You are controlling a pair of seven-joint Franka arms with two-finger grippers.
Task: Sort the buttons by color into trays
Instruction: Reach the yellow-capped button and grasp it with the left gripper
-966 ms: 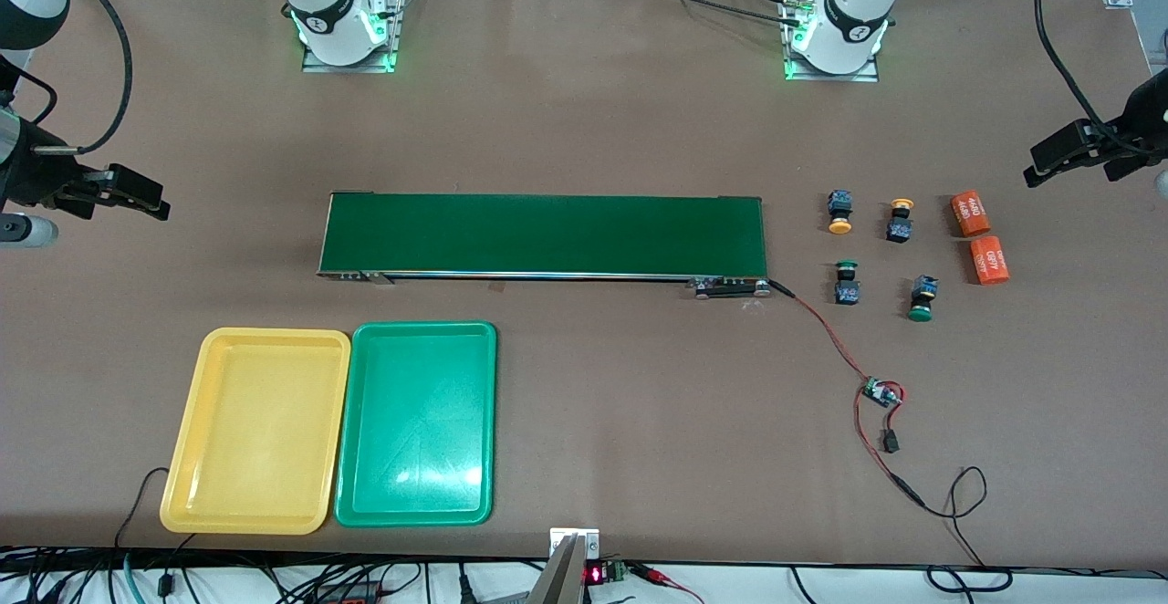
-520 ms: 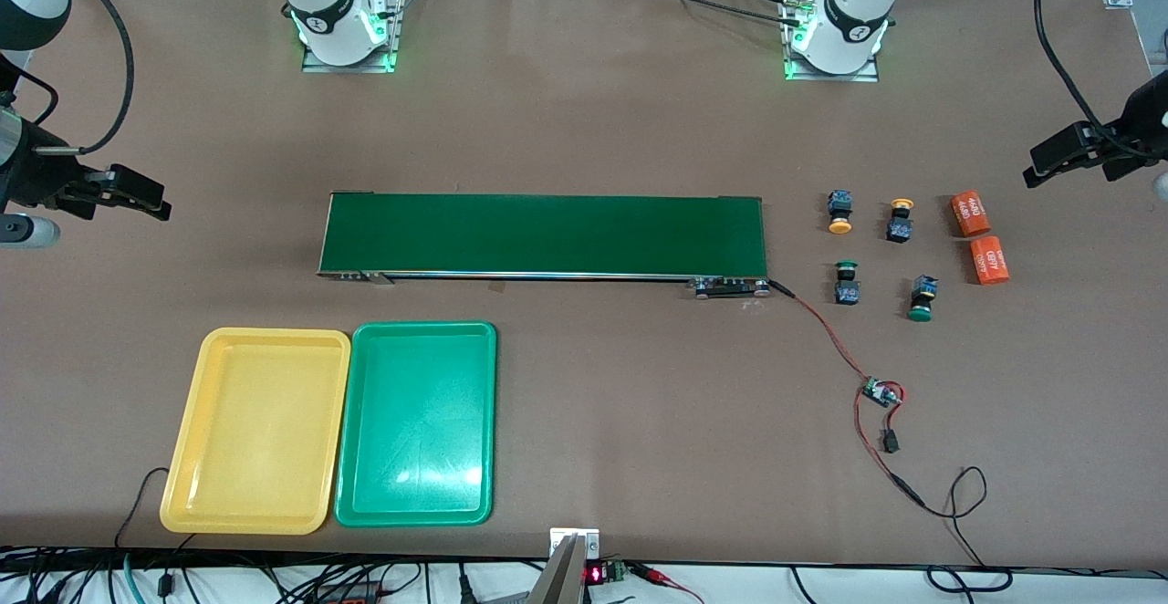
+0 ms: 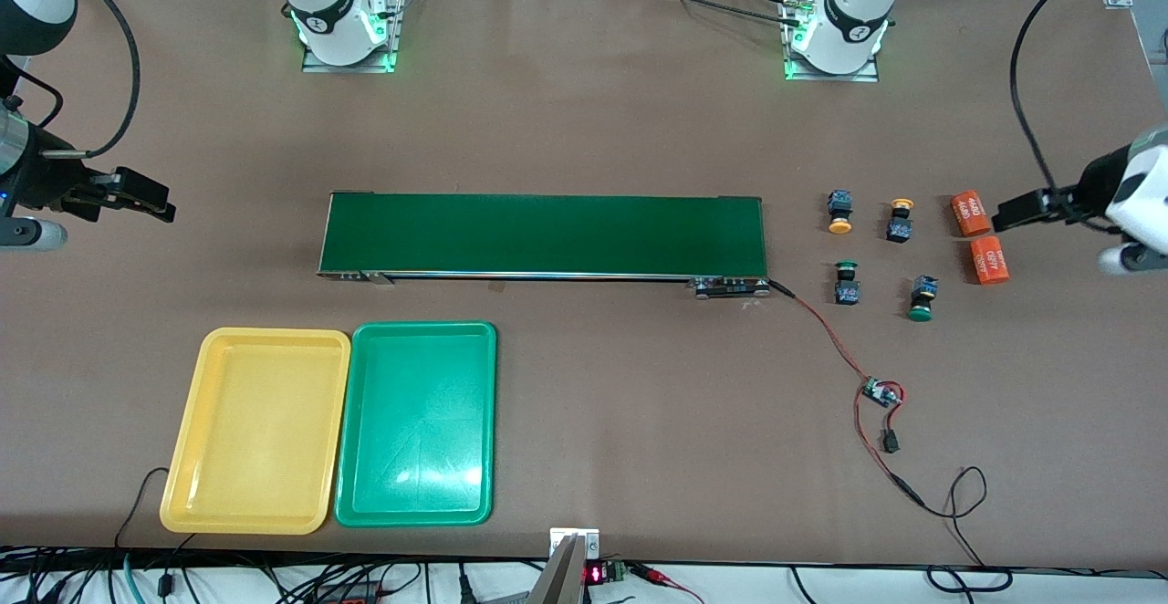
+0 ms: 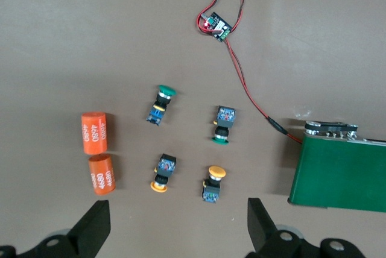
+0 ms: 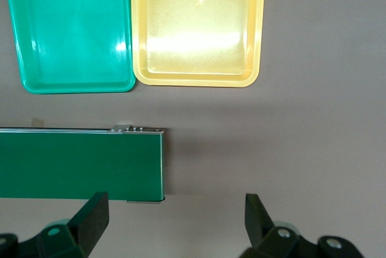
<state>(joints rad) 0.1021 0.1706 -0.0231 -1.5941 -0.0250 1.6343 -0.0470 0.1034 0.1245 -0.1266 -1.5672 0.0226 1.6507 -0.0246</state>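
Observation:
Four buttons lie on the table past the conveyor's end, toward the left arm's end. Two have yellow caps (image 3: 839,213) (image 3: 900,221) and two have green caps (image 3: 847,282) (image 3: 922,299); the green pair lies nearer the front camera. The left wrist view shows the yellow-capped ones (image 4: 163,173) (image 4: 213,183) and the green-capped ones (image 4: 160,104) (image 4: 223,126). My left gripper (image 3: 1006,215) (image 4: 179,228) hangs open and empty above the table by the orange cylinders. The yellow tray (image 3: 255,431) (image 5: 198,29) and green tray (image 3: 418,421) (image 5: 72,29) sit side by side, empty. My right gripper (image 3: 155,207) (image 5: 175,222) waits open, off the conveyor's other end.
A long dark-green conveyor belt (image 3: 543,234) (image 5: 81,164) crosses the middle. Two orange labelled cylinders (image 3: 970,213) (image 3: 988,260) lie beside the buttons. A red-and-black wire with a small circuit board (image 3: 881,393) runs from the conveyor toward the front edge.
My left gripper has swung in toward the orange cylinders and buttons. The right gripper has hardly shifted. Buttons and trays have not moved.

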